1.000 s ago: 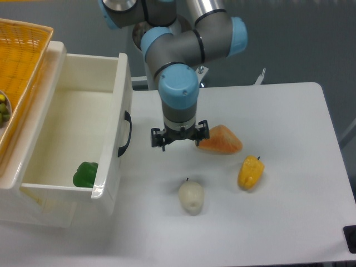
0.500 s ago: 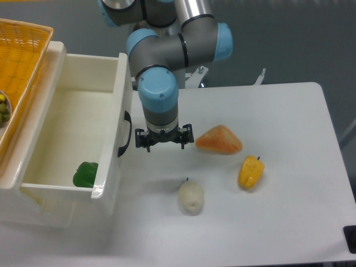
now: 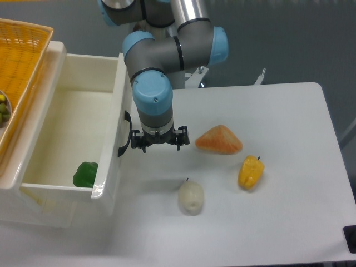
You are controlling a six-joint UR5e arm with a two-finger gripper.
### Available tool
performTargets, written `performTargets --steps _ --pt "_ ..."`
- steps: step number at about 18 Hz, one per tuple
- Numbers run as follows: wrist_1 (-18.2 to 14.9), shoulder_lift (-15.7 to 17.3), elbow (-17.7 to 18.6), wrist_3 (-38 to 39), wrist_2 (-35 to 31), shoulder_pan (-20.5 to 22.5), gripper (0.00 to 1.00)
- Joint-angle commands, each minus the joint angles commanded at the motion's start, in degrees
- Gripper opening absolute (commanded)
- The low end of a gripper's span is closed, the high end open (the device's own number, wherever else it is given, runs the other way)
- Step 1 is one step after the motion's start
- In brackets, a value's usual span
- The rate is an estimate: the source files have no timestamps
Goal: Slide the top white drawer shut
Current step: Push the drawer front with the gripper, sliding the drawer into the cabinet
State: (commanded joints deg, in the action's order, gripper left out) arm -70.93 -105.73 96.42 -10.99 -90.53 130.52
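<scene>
The top white drawer (image 3: 119, 119) stands pulled out to the right, a deep cream box with a black curved handle (image 3: 125, 135) on its front. A green pepper (image 3: 85, 174) lies inside near the front corner. My gripper (image 3: 159, 141) hangs just right of the handle, its left fingertip close to or touching it. The fingers (image 3: 181, 139) are spread wide with nothing between them, so the gripper is open.
An orange wicker basket (image 3: 22, 67) sits on top of the cabinet at the far left. On the table lie an orange wedge-shaped item (image 3: 219, 140), a yellow pepper (image 3: 250, 172) and a pale white vegetable (image 3: 191, 197). The table's front edge runs along the bottom.
My gripper has moved left across the table, from beside the orange wedge to next to the drawer handle. The drawer and the other items have not moved.
</scene>
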Motion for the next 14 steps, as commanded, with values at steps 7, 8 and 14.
performTargets --steps 7,8,14 --pt "-0.09 0.53 -0.09 0.0 0.17 -0.62 1.0" --pt "-0.09 0.62 -0.26 0.09 0.26 -0.7 1.0" --pt "-0.09 0.97 -0.88 0.18 0.18 -2.46 1.0"
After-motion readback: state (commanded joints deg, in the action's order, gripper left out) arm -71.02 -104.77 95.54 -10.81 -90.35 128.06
